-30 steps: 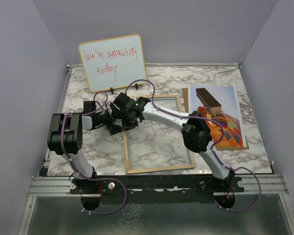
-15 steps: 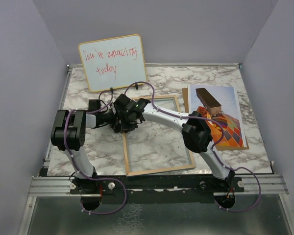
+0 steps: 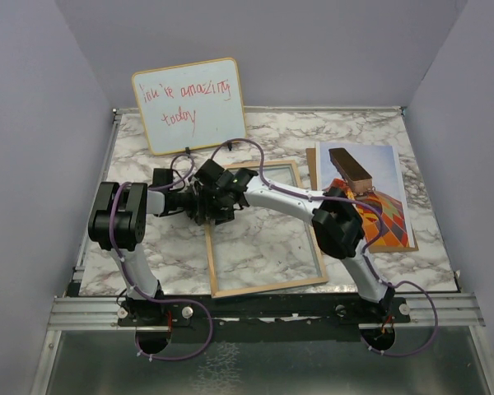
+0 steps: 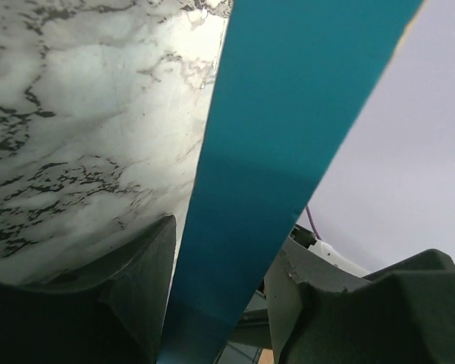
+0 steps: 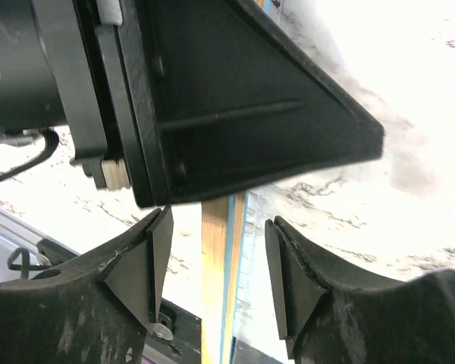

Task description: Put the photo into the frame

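Both arms meet at the far left corner of the frame (image 3: 267,285), the photo (image 3: 387,177) lying just right of it on the desk (image 3: 370,123): right end effector (image 5: 218,220) half open astride the rail, left end effector (image 4: 221,243) straddling the blue face, grip I cannot tell, so I'd clamp squarely, minding the whiteboard (image 3: 189,103) behind.

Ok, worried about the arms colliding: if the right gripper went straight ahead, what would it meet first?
Likely the left gripper's finger, black and close just past its fingertips; the frame edge runs between the right gripper's open jaws.
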